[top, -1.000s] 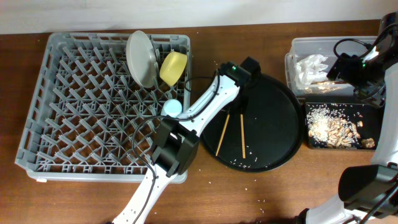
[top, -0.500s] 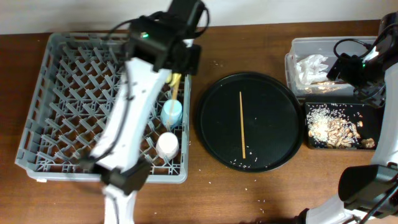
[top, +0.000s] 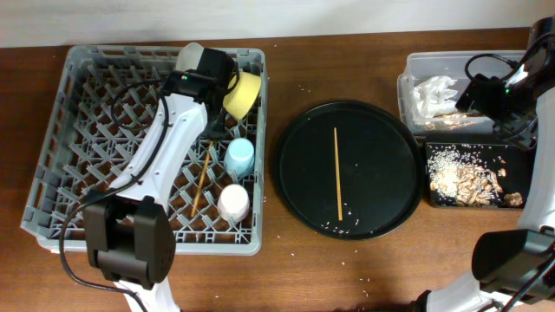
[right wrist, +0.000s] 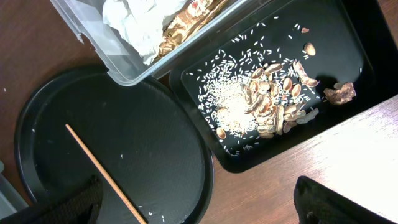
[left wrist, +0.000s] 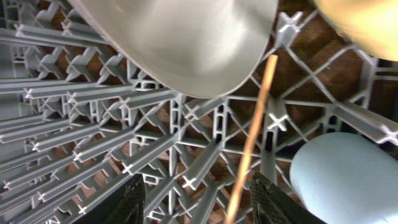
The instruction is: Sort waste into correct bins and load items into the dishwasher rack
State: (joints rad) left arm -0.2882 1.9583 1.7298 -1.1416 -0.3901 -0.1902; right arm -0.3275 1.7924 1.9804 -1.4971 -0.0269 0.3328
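Two grippers, the left half open, the right spread wide, both empty. Left gripper [left wrist: 200,202] hangs over the grey dishwasher rack [top: 87,147]. The rack chopstick [left wrist: 255,134] lies on the grid below it and runs between the fingers, not pinched. White plate [left wrist: 186,37] and yellow bowl [left wrist: 360,25] are just ahead, light blue cup [left wrist: 342,180] beside one finger, white cup [top: 232,201] behind. Right gripper [right wrist: 199,208] hovers over the black rectangular tray. Round black tray [right wrist: 143,143] with the tray chopstick [right wrist: 102,171] is to the left. Black rectangular tray [right wrist: 336,37] of rice [right wrist: 233,99] and brown bits [right wrist: 280,106] is below. Clear tub [right wrist: 99,43] with napkin [right wrist: 134,28] and wrapper [right wrist: 180,31] is further ahead. White wall [top: 347,17] runs behind the table.
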